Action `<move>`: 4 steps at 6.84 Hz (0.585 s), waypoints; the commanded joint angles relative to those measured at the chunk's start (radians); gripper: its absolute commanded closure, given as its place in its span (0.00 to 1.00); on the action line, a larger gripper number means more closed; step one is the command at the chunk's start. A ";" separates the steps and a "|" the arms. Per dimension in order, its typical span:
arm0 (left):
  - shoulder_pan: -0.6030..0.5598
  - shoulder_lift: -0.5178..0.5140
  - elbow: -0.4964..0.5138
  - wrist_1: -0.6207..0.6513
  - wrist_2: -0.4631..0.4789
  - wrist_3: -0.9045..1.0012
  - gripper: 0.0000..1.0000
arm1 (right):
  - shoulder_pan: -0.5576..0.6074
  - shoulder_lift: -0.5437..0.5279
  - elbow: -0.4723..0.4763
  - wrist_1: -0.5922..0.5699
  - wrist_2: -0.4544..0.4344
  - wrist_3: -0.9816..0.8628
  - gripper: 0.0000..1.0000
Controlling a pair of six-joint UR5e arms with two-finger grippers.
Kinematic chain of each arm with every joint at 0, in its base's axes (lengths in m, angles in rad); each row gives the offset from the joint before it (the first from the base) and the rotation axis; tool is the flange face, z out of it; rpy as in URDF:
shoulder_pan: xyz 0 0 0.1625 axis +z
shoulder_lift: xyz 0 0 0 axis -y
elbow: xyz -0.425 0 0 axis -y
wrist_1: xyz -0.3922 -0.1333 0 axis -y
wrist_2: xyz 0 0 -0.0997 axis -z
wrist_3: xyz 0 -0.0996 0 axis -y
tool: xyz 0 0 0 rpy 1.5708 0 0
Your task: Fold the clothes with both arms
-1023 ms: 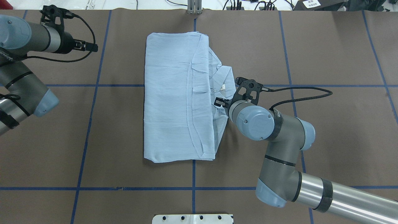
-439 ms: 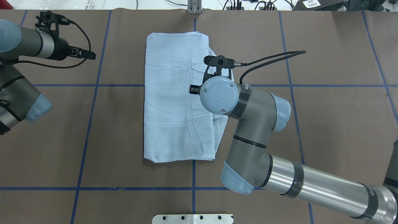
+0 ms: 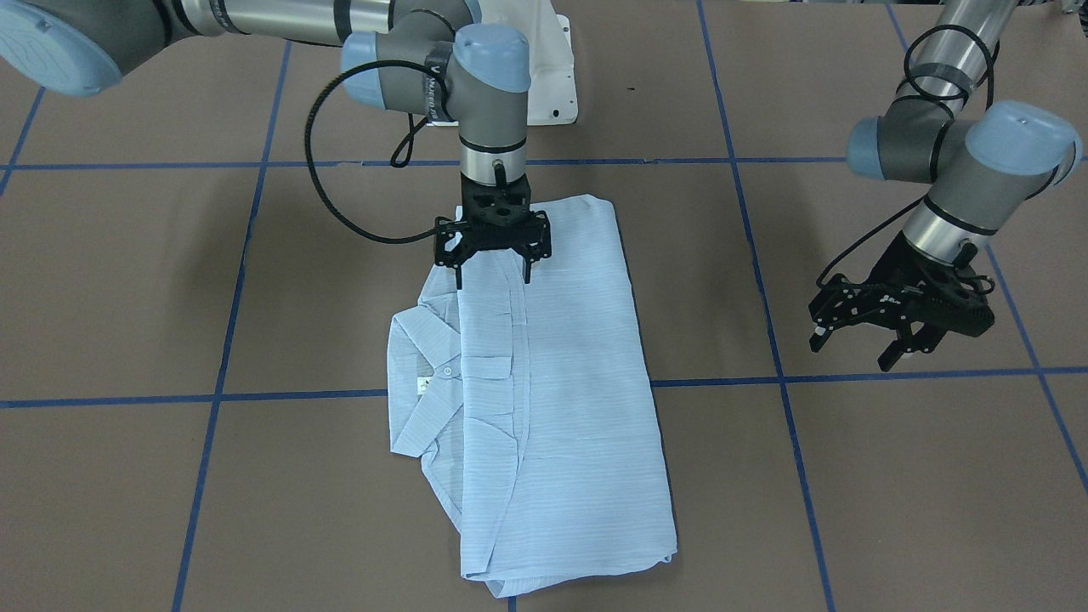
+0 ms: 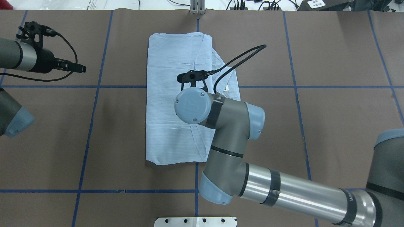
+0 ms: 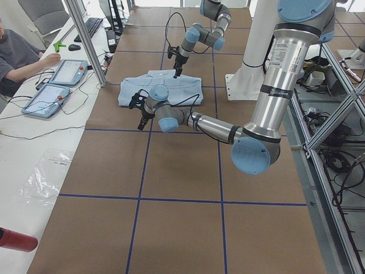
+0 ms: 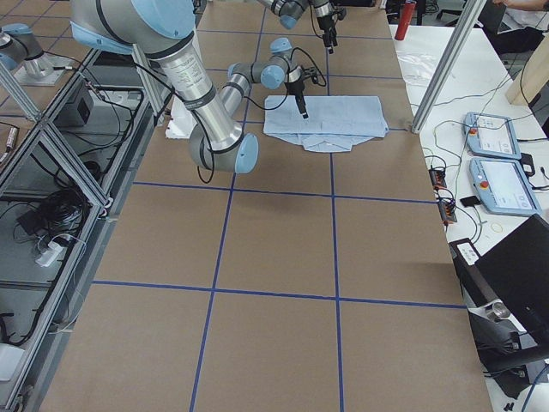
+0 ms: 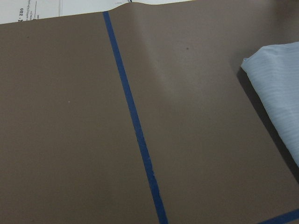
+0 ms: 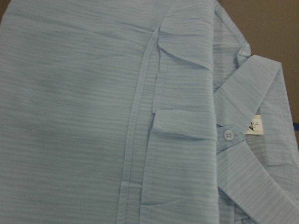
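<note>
Head-on, the folded shirt [image 3: 578, 408] lies on the tabletop [image 3: 127, 280], long axis running away from the robot, collar [image 3: 416, 374] toward its right; right pincer [image 3: 493, 283] hangs spread over it, left pincer [image 3: 850, 355] spread well aside. Overhead, the right arm [image 4: 233, 126] covers the shirt's middle

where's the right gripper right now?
Front-facing view, left half: the right gripper points straight down, open, over the shirt near its robot-side end.

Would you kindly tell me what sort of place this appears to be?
Probably a robotics lab: right arm and left arm at a tape-gridded table, an operator and control tablets alongside.
</note>
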 commanded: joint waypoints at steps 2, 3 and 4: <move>-0.003 0.054 -0.047 0.000 -0.017 0.030 0.00 | -0.042 0.083 -0.099 -0.129 0.080 -0.160 0.00; -0.003 0.054 -0.047 0.000 -0.016 0.028 0.00 | -0.040 0.078 -0.076 -0.201 0.078 -0.230 0.00; -0.003 0.054 -0.046 -0.002 -0.014 0.027 0.00 | -0.051 0.069 -0.070 -0.215 0.080 -0.232 0.00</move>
